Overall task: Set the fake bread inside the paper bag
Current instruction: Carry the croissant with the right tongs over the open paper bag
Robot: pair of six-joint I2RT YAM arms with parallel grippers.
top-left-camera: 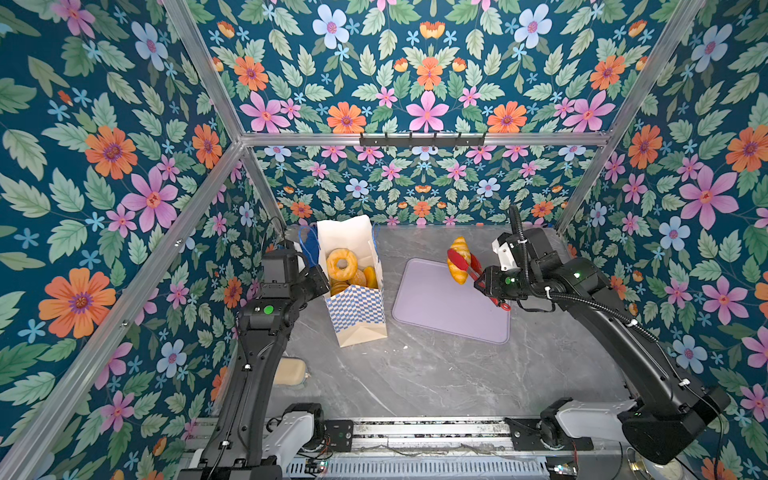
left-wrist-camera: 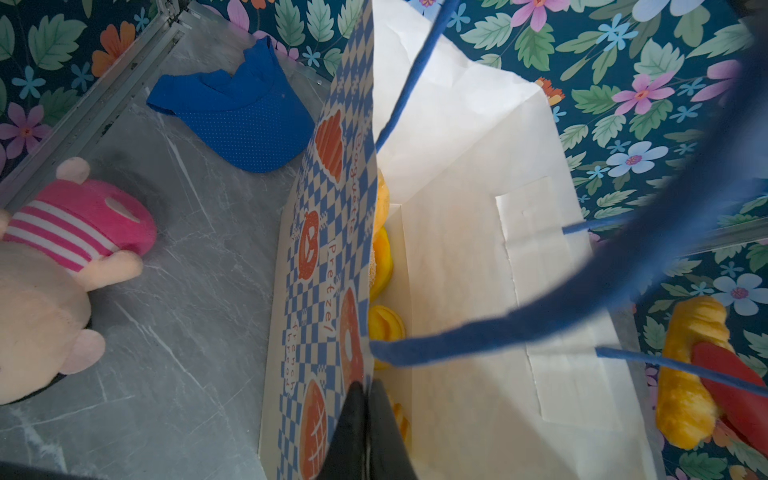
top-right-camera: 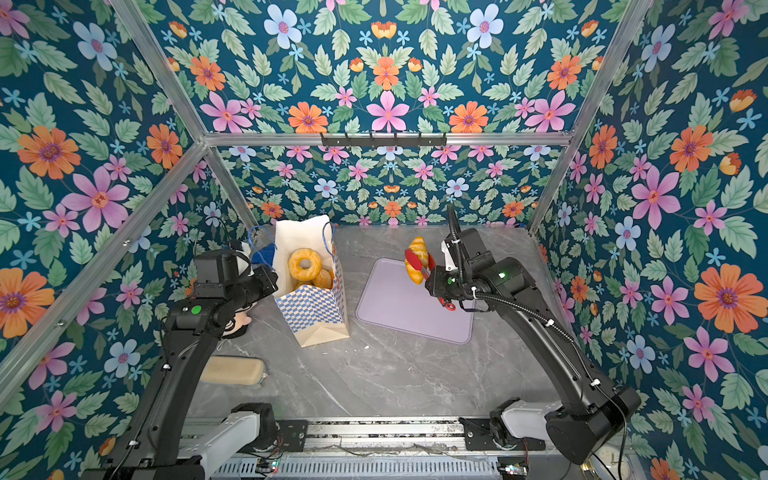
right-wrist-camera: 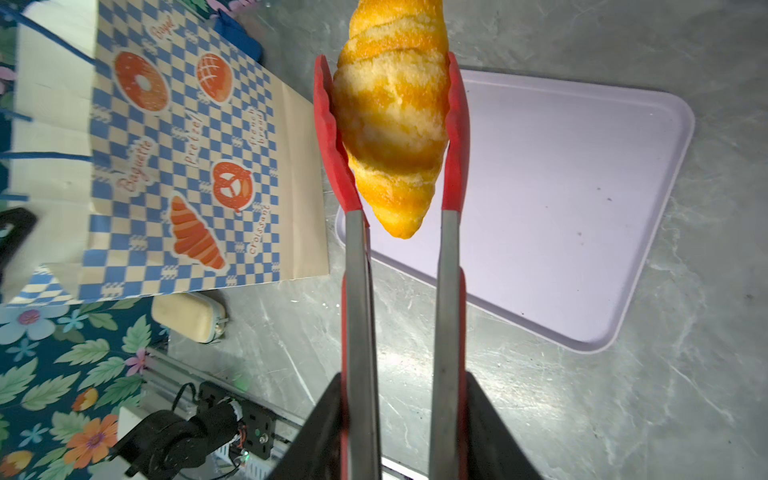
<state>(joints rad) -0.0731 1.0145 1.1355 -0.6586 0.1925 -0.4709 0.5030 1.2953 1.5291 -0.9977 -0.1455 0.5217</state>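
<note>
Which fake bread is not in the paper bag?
The croissant, pinched in the red tongs held by the right gripper; the ring doughnut and the other pieces lie in the paper bag.

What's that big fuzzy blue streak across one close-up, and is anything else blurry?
Left wrist view: the blue cord handle of the paper bag, close to the lens, out of focus. Right wrist view: croissant and tongs sharp. Both top views: evenly sharp.

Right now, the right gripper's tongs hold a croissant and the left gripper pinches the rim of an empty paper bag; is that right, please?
Not quite: the paper bag is not empty; both top views show a doughnut and buns inside. The tongs in the right gripper do hold the croissant, and the left gripper pinches the rim.
</note>
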